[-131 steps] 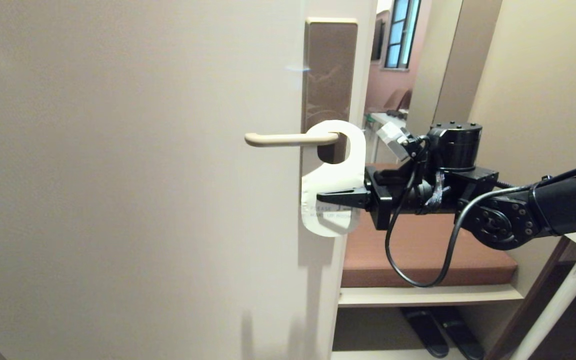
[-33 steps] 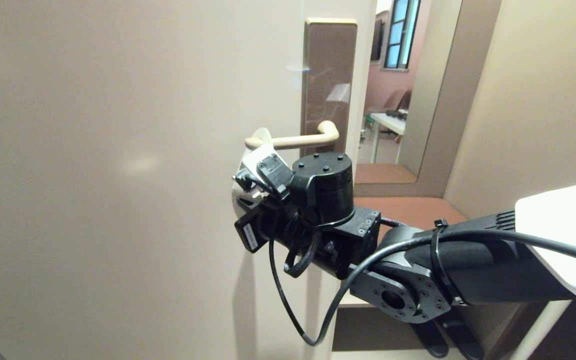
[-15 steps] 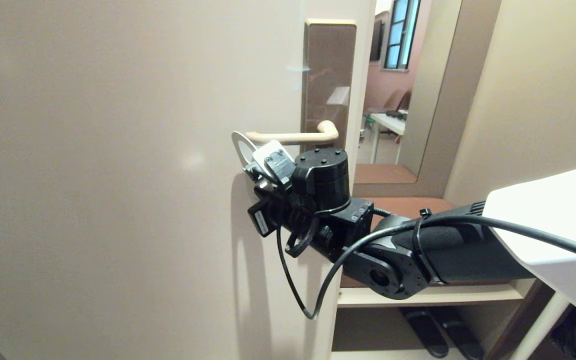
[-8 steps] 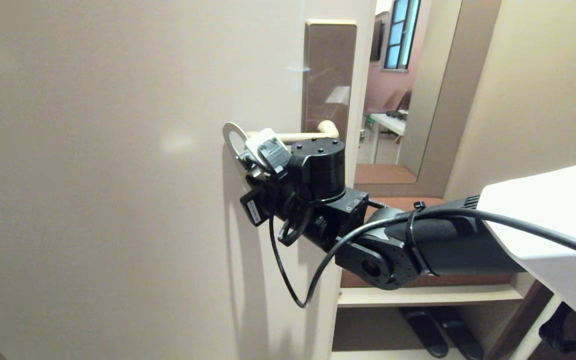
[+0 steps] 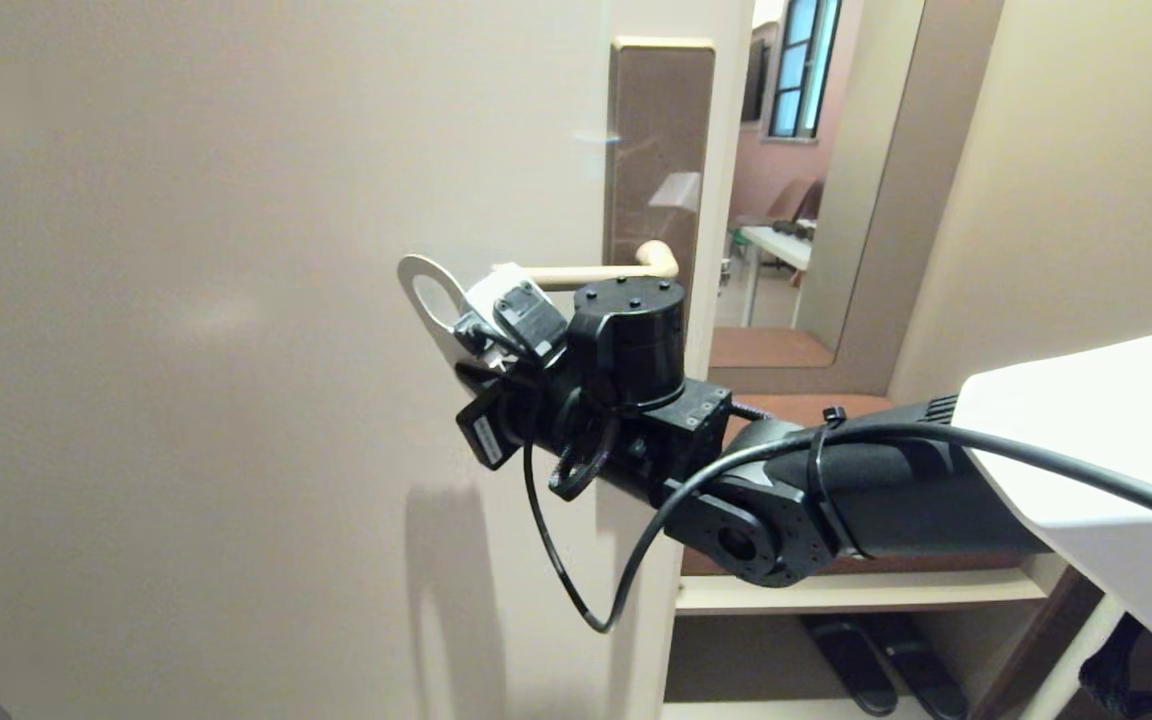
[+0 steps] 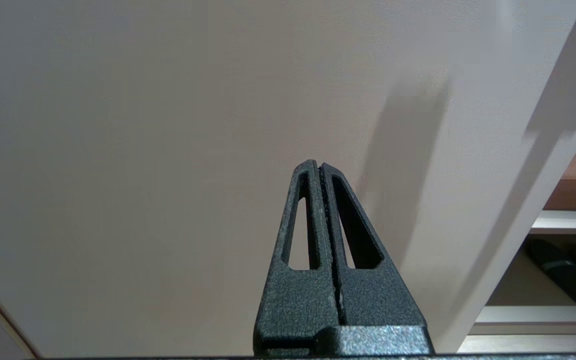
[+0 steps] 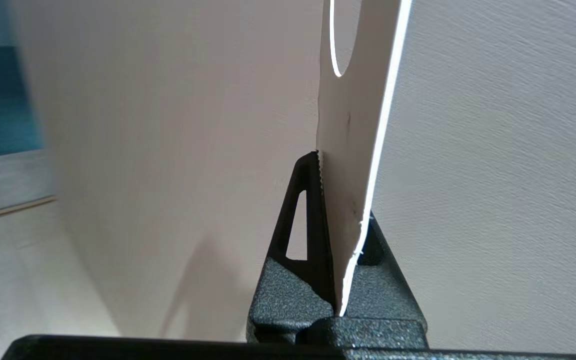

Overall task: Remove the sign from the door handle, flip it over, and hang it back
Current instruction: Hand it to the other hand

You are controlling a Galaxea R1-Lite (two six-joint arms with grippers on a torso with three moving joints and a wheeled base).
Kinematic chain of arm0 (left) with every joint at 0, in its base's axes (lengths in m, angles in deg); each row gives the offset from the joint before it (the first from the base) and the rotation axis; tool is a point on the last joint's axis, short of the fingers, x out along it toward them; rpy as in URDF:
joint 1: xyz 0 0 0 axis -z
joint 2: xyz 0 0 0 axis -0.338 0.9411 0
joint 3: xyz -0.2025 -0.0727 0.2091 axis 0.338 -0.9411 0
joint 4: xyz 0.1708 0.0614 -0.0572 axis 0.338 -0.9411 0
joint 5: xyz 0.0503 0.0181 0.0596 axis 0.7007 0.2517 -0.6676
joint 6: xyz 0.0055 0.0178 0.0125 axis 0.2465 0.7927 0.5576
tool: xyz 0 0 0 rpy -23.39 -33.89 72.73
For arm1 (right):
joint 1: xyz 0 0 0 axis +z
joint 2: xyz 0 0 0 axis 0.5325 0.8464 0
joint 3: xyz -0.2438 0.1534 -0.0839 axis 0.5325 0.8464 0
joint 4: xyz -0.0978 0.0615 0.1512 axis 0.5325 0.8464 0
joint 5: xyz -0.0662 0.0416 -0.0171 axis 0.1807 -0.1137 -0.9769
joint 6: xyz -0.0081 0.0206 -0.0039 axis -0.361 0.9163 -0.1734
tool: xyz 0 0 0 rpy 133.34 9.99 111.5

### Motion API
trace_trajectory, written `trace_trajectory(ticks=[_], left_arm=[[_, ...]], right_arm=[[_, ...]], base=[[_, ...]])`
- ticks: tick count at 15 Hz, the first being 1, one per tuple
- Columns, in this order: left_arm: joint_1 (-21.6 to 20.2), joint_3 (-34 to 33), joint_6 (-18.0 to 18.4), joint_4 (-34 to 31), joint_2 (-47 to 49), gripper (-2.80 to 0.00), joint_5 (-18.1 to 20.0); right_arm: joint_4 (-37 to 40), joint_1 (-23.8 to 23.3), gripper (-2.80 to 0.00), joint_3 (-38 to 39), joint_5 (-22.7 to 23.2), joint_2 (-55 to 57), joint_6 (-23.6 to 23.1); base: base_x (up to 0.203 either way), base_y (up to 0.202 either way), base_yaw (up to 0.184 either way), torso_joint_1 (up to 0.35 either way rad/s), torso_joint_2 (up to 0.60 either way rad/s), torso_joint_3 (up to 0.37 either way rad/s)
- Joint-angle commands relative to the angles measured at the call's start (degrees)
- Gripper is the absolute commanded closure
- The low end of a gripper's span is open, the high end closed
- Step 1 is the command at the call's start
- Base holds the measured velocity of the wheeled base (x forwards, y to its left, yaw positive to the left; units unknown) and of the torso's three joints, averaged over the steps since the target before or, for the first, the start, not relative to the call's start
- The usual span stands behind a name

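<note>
While the sign is clamped edge-on between its jaws, the right gripper is seen in the right wrist view with the card's oval hole at the top of the frame. At the centre of the head view the sign is held up and to the left of the wrist, off the door handle, just past the lever's free end; whether the two touch cannot be told. Only the card's pale looped top is seen there, the rest being hidden by the wrist camera. The right arm is stretched from the lower right of the frame up toward the centre, with its black cable looped beneath it.

Pressed shut on nothing, the left gripper is shown only in the left wrist view, pointed at the lower door.

The door is a plain beige panel filling the left of the head view. The handle is mounted on a tall brown plate at upper centre. To the right a mirror, a brown padded bench and dark slippers on a shelf below are seen.
</note>
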Motion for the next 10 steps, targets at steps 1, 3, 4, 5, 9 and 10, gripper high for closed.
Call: trace_trajectory(ticks=[1,3,4,5,9,10], left_arm=[[-0.04,0.0,-0.05,0.02,-0.02,0.0,0.01],[0.03,0.0,-0.05,0.02,-0.02,0.0,0.02],[-0.04,0.0,-0.05,0.02,-0.02,0.0,-0.02],[-0.04,0.0,-0.05,0.02,-0.02,0.0,-0.02],[-0.04,0.0,-0.05,0.02,-0.02,0.0,-0.02],[-0.04,0.0,-0.05,0.02,-0.02,0.0,-0.02]], right_arm=[[-0.21,0.68,0.0,0.23,1.7,-0.43,-0.16],[-0.21,1.04,0.0,0.54,3.27,-0.61,-0.07],[-0.21,1.04,0.0,1.08,4.01,-0.94,-0.07],[-0.21,1.04,0.0,1.95,5.02,-1.29,-0.01],[-0.13,0.96,0.0,8.53,8.7,-4.2,0.27],[-0.12,0.87,0.0,10.67,9.49,-5.23,0.28]], base=[[0.0,0.0,0.0,0.0,0.0,0.0],[0.0,0.0,0.0,0.0,0.0,0.0],[0.0,0.0,0.0,0.0,0.0,0.0],[0.0,0.0,0.0,0.0,0.0,0.0],[0.0,0.0,0.0,0.0,0.0,0.0],[0.0,0.0,0.0,0.0,0.0,0.0]])
